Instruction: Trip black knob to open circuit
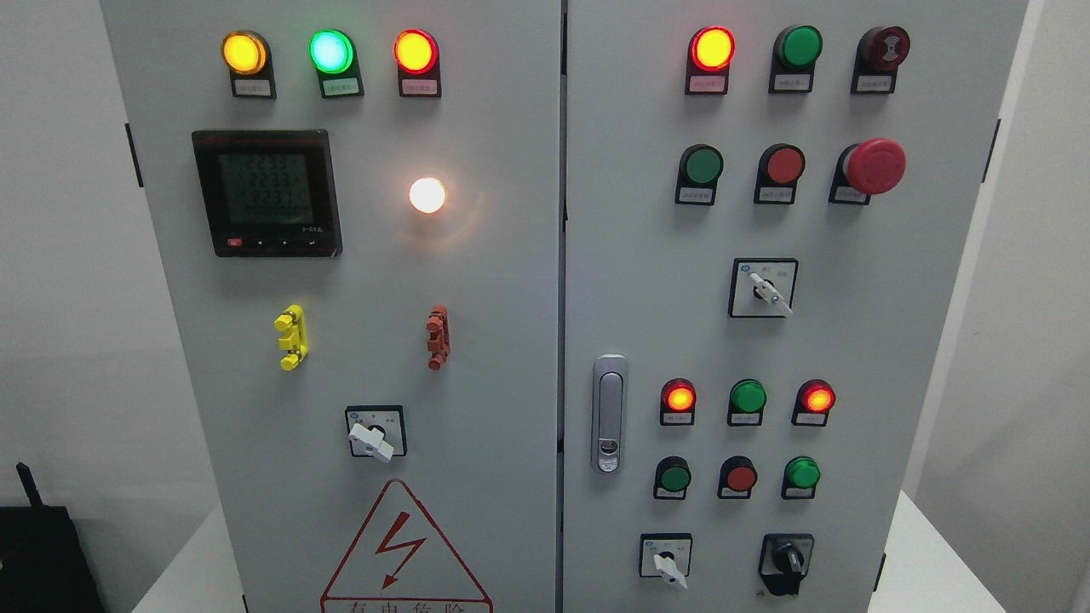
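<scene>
The black knob (785, 562) sits at the lower right of the right cabinet door (647, 298), on a black square plate, its handle pointing downward. A white rotary switch (666, 564) is to its left. No robot hand or arm shows in the head view.
Grey electrical cabinet with two doors. The left door carries a digital meter (267, 192), lit lamps, a white selector (373, 438) and a warning triangle (404, 553). The right door has a red emergency button (874, 165), a silver door handle (609, 413), several push buttons and lamps.
</scene>
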Available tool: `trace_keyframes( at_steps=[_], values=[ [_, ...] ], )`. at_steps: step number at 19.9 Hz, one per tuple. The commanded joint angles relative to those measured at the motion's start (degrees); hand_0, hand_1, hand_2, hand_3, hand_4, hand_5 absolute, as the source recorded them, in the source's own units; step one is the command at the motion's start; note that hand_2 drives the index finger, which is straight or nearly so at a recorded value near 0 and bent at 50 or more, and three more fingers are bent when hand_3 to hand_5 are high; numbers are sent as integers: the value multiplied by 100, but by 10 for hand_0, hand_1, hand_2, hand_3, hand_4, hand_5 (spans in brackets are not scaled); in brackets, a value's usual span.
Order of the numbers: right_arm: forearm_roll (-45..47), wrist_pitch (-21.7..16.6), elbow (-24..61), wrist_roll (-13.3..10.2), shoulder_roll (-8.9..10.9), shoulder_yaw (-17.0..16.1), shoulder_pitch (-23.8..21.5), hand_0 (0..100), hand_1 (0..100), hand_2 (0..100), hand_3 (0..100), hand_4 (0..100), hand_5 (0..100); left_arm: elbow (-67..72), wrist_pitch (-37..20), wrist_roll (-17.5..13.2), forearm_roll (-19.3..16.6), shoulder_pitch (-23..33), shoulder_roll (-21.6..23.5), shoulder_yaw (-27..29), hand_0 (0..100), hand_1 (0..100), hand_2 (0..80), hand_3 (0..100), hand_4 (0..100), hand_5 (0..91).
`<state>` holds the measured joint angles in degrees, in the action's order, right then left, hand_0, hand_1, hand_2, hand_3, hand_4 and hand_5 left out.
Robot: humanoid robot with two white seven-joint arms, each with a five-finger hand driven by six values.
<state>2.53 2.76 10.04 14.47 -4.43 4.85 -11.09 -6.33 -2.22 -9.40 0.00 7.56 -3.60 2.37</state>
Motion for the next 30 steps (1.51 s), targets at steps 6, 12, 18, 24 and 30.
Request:
trace_keyframes(
  at_steps=[6,12,18,24,30],
  values=[
    [20,-3,24,3,-32,-1,2,0,214,0,0,0,0,0,2,-1,-132,0,0,0,120,389,0,0,0,0],
    [20,-161,349,-84,-76,-80,-51,0,207,0,0,0,0,0,3,-1,-132,0,0,0,120,389,0,0,0,0],
    [11,-135,1779,-225,-67,-353,-507,0,188,0,0,0,0,0,2,-1,-132,0,0,0,120,389,0,0,0,0],
    [-42,-179,3345,-234,-67,-344,-1113,0,167,0,0,0,0,0,-6,-1,-132,0,0,0,120,389,0,0,0,0],
    [-42,-310,4304,-234,-67,-475,-1272,0,155,0,0,0,0,0,-6,-1,-132,0,0,0,120,389,0,0,0,0]
  ],
)
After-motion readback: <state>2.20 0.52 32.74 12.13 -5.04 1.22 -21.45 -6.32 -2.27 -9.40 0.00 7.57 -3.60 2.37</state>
